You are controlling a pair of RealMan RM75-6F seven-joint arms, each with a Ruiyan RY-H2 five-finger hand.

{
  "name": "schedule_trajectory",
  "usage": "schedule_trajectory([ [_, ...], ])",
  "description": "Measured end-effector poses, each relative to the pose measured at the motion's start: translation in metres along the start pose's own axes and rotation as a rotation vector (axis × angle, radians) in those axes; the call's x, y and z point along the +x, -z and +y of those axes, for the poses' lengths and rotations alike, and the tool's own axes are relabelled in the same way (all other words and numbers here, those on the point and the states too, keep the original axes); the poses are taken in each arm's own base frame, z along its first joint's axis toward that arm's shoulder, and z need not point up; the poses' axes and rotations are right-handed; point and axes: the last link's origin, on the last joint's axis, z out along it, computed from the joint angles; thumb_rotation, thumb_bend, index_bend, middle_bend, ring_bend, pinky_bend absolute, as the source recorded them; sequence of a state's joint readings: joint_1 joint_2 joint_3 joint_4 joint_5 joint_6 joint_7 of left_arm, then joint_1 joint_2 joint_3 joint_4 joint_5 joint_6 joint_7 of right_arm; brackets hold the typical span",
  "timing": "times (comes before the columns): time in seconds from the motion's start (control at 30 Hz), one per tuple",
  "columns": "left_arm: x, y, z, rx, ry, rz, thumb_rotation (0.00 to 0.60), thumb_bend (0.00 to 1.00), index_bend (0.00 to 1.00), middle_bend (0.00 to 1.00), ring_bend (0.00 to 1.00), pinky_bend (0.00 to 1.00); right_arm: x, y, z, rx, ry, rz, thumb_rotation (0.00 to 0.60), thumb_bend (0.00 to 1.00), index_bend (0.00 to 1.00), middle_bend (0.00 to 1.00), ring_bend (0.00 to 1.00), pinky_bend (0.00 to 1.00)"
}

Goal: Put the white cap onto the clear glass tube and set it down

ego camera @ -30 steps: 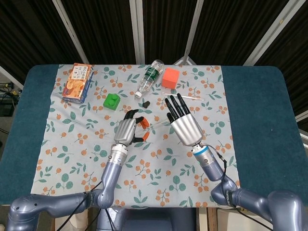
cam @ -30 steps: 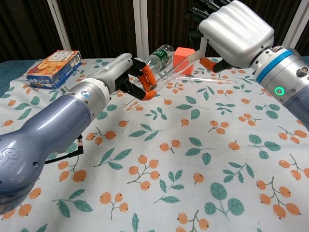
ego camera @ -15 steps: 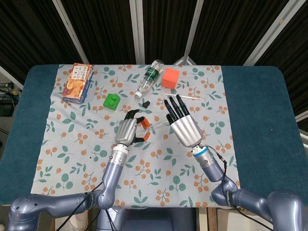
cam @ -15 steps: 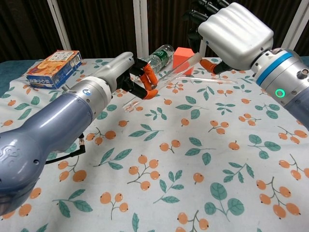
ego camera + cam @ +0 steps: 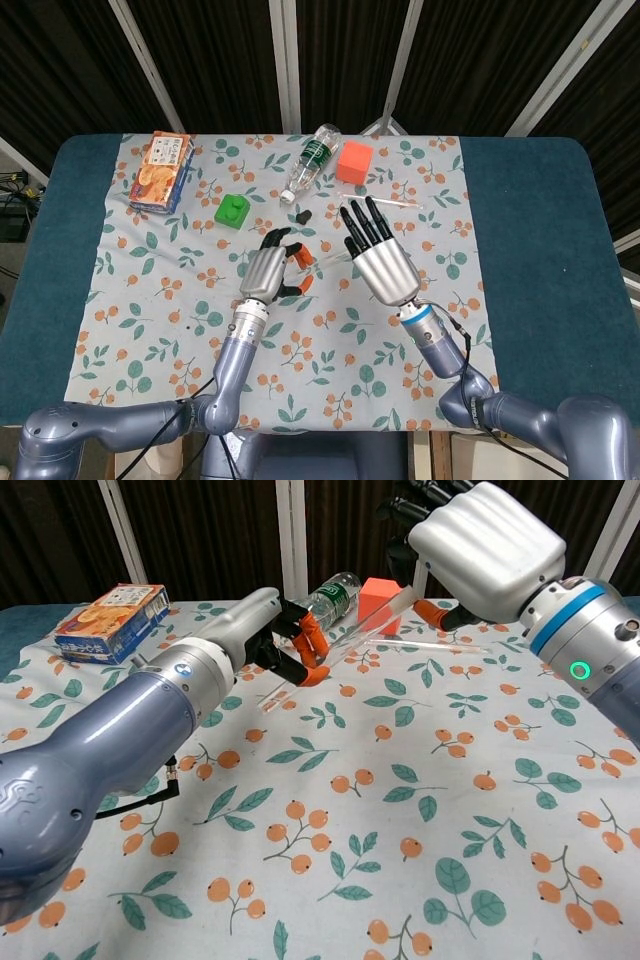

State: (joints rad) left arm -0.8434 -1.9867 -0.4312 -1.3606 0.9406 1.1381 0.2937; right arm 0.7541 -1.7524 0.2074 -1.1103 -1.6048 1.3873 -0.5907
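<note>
The clear glass tube [image 5: 328, 260] [image 5: 365, 620] hangs slanted above the floral cloth between my two hands. My right hand [image 5: 380, 260] [image 5: 480, 545] holds its far, upper end, the thumb under it, the index finger bent down to it and the other fingers stretched out straight. My left hand [image 5: 265, 272] [image 5: 265, 630] pinches at the tube's near, lower end with its orange fingertips. A small whitish piece at the tube's upper end looks like the white cap [image 5: 305, 258], but I cannot tell whether it sits on the tube.
At the back of the cloth lie a plastic bottle [image 5: 311, 160] and an orange cube [image 5: 353, 161]. A green block [image 5: 232, 210] and a snack box [image 5: 163, 172] sit to the left. A thin clear stick [image 5: 395, 203] and a small black piece [image 5: 303, 215] lie behind the hands.
The hands have edged slightly closer together, and the left hand's fingertips have shifted a little at the tube's lower end. Both hands keep their hold.
</note>
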Motion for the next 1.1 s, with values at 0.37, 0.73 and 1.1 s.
schedule_trajectory([
  [0.37, 0.002, 0.001, -0.001, -0.008, -0.005, 0.005, 0.6, 0.68, 0.56, 0.57, 0.1, 0.0, -0.001, 0.012, 0.004, -0.004, 0.032, -0.034, 0.6, 0.46, 0.03, 0.04, 0.0, 0.0],
  [0.73, 0.005, 0.003, -0.006, -0.028, -0.057, 0.002, 0.6, 0.68, 0.56, 0.57, 0.1, 0.0, -0.004, 0.011, 0.022, -0.041, 0.058, -0.068, 0.6, 0.46, 0.02, 0.03, 0.0, 0.0],
  [1.1, 0.01, 0.013, -0.043, -0.026, -0.268, -0.06, 0.6, 0.68, 0.56, 0.57, 0.1, 0.0, 0.005, 0.006, 0.056, -0.119, 0.063, -0.06, 0.6, 0.46, 0.01, 0.02, 0.0, 0.0],
])
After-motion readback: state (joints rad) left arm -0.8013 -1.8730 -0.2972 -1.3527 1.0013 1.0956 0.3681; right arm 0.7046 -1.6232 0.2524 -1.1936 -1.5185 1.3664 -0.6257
